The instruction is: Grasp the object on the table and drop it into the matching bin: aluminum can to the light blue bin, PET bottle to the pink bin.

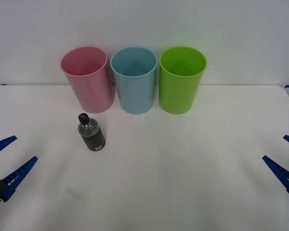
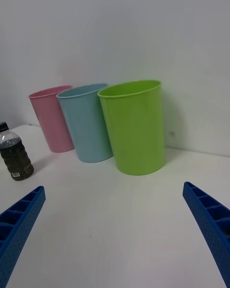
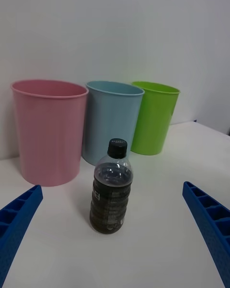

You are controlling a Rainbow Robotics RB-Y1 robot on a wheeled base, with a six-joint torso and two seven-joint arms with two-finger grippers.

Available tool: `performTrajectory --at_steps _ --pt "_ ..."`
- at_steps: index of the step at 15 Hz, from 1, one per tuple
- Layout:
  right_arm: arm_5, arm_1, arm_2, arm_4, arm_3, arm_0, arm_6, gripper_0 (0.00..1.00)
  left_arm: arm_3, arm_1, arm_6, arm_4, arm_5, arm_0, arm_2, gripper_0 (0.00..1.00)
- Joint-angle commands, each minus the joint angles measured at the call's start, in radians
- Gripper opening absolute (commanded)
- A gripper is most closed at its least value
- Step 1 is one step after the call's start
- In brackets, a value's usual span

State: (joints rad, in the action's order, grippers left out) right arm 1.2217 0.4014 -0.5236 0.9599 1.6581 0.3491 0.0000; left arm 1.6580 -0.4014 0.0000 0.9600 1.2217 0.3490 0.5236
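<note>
Both grippers open, nothing held.
Small clear plastic black-capped bottle stands upright ahead of the left gripper, centred between its spread jaws; right gripper well apart.

Lab: bare white table, wall

- The PET bottle, small and clear with a black screw cap and a dark lower body, is standing upright on the white table, in front of the pink bin and apart from it.
- The pink bin, tall and slightly tapered, is standing open-topped at the row's left end.
- The light blue bin, same in shape, is sitting just beside it.
</note>
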Motion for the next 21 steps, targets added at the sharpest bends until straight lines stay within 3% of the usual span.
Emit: performTrajectory --at_steps 1,4,8,14,21 --pt "0.0 0.0 0.0 0.0 0.0 0.0 0.0 1.0 0.0 0.0 0.0 0.0 0.0 0.0 0.0 1.0" --pt "0.0 0.0 0.0 0.0 0.0 0.0 0.0 1.0 0.002 0.042 -0.002 -0.001 -0.007 -0.015 -0.007 1.0" --pt "0.0 0.0 0.0 0.0 0.0 0.0 0.0 1.0 0.002 0.026 -0.014 -0.01 -0.011 0.008 -0.014 1.0" --pt "0.0 0.0 0.0 0.0 0.0 0.0 0.0 1.0 0.0 0.021 -0.08 0.085 -0.027 0.065 -0.007 1.0" --pt "0.0 0.0 0.0 0.0 0.0 0.0 0.0 1.0 -0.009 0.023 -0.117 0.098 -0.085 0.08 -0.065 1.0"
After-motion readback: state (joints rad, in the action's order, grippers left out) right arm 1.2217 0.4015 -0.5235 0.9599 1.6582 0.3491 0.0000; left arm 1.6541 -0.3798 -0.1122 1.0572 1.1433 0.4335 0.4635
